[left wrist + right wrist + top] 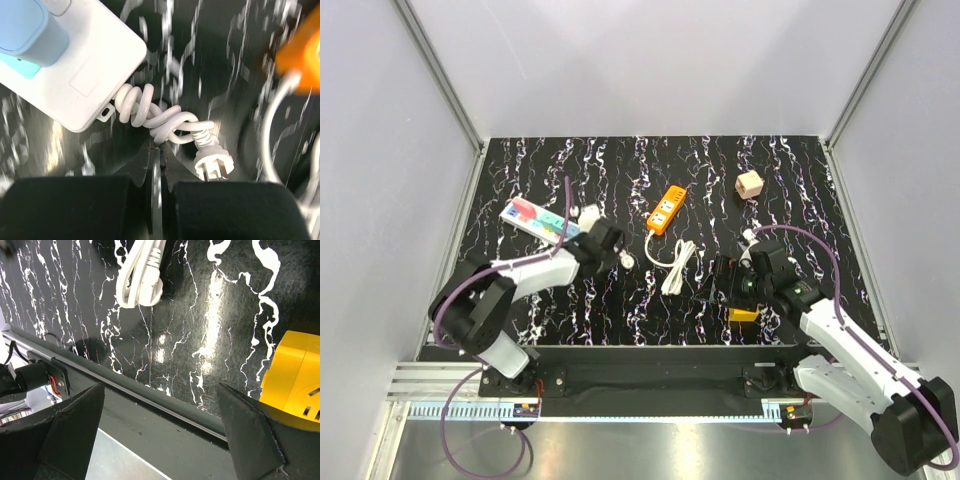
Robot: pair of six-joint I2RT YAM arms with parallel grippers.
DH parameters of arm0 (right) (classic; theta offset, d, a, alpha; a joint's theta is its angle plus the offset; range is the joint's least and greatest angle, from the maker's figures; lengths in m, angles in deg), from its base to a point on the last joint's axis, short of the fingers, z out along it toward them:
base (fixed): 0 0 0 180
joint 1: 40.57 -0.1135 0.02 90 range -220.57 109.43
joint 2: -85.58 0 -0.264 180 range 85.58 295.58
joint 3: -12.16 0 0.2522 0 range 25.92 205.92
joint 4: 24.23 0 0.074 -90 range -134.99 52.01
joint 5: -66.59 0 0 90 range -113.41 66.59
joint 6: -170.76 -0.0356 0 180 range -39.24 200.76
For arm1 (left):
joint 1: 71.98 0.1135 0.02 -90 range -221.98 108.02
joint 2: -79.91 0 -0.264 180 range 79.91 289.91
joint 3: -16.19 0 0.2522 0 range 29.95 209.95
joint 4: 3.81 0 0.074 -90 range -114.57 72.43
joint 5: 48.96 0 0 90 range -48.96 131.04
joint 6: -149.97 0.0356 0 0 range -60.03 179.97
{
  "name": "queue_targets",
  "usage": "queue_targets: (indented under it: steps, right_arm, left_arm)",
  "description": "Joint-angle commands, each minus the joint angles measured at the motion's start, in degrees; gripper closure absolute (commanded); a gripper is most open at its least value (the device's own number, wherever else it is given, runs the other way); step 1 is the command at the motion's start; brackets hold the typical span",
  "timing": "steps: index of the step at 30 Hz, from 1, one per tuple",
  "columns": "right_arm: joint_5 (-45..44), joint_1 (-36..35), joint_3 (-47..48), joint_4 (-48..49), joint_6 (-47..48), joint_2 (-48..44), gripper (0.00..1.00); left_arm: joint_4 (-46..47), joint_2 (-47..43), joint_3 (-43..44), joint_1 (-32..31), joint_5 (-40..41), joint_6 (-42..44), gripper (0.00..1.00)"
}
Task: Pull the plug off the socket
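The long white socket strip (pixel 538 221) lies at the back left, with coloured outlets. In the left wrist view its end (pixel 85 75) carries a light blue plug (pixel 25 30) seated in an outlet at the top left. Its short coiled white cord (pixel 155 112) ends in a loose white plug (pixel 212 160). My left gripper (pixel 159 148) is shut and empty, with its tips right at the cord coil. It sits just right of the strip's end (pixel 603 240). My right gripper (pixel 160 430) is wide open and empty over the table's front edge, far from the strip.
A shorter orange power strip (pixel 666 210) lies mid-table with its bundled white cord (pixel 678 265), which also shows in the right wrist view (pixel 142 275). A yellow block (pixel 295 375) sits beside my right gripper. A beige cube (pixel 750 185) is at the back right. Walls enclose three sides.
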Motion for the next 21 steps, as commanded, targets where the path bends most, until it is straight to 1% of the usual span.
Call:
queue_targets:
  steps: [1,3,4,5,7,9,11,13,14,16,17,21]
  right_arm:
    - [1.5,-0.3,2.9,1.4,1.1,1.1,0.00]
    - [2.2,-0.3,2.6,2.2,1.2,1.5,0.00]
    - [2.3,-0.4,2.4,2.6,1.2,1.9,0.00]
    - [2.3,-0.3,2.3,3.0,1.2,2.2,0.00]
    - [2.3,-0.3,1.9,3.9,1.4,2.9,0.00]
    - [2.5,-0.3,1.9,5.1,1.7,3.5,0.00]
    - [3.0,-0.3,2.0,5.8,2.6,4.9,0.00]
    - [4.4,-0.3,2.6,7.0,3.1,6.5,0.00]
    - [4.7,-0.3,2.7,8.2,3.1,7.1,0.00]
    - [6.0,-0.3,3.0,9.4,3.2,8.9,0.00]
    - [6.6,-0.4,3.2,10.5,3.1,9.6,0.00]
    - [9.2,-0.4,4.6,12.8,3.3,12.9,0.00]
  left_arm:
    - [1.3,-6.0,-3.0,-4.5,3.0,-6.0,1.00]
    - [-2.5,-8.0,-3.9,-7.2,4.7,-8.4,1.00]
    - [-3.4,-8.7,-4.4,-10.2,5.1,-9.3,1.00]
    - [-4.7,-10.1,-4.7,-11.8,5.8,-10.9,1.00]
    - [-5.5,-11.2,-6.3,-15.7,5.9,-12.6,1.00]
    - [-6.0,-13.0,-7.6,-17.6,4.5,-14.0,1.00]
    - [-5.8,-14.4,-8.8,-20.5,5.1,-14.9,1.00]
    - [-5.8,-16.8,-10.2,-23.4,5.8,-14.9,0.97]
    - [-5.8,-17.6,-10.6,-24.3,6.4,-14.6,0.86]
    - [-6.0,-20.2,-12.2,-26.5,6.9,-14.6,0.69]
    - [-6.1,-21.1,-13.5,-26.9,7.1,-15.1,0.57]
    - [-6.4,-26.9,-16.4,-27.5,7.5,-15.6,0.34]
